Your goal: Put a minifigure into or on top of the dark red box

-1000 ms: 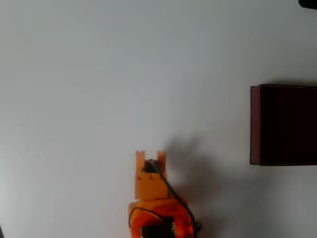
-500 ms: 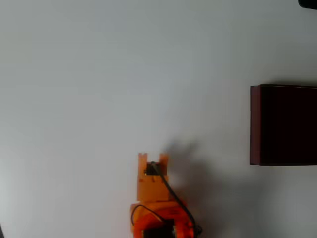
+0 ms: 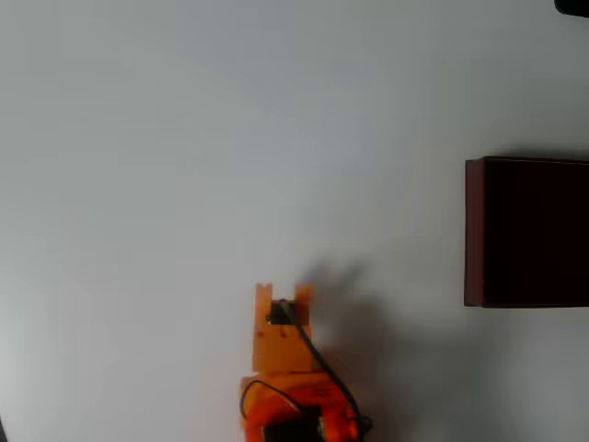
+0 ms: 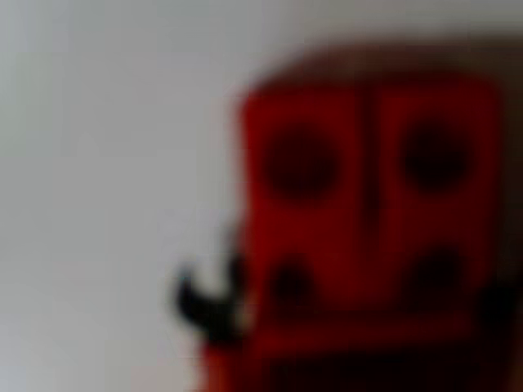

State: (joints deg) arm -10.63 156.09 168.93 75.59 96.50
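The dark red box (image 3: 474,230) sits at the right edge of the overhead view, open, with a near-black inside. My orange gripper (image 3: 283,293) is at the bottom centre, well to the left of the box, its two prongs pointing up the picture and a black cable running over it. In the wrist view a bright red minifigure (image 4: 368,229) looms very close and blurred. It shows four round leg holes and a black hand at its left. In the overhead view the minifigure is hidden under the gripper. Whether the jaws hold it I cannot tell.
The white table (image 3: 230,138) stretches wide around the arm, with a bare stretch between the gripper and the box. A small dark object (image 3: 572,5) pokes in at the top right corner.
The gripper has shifted a little to the right and down the picture since a second ago. The box has not moved.
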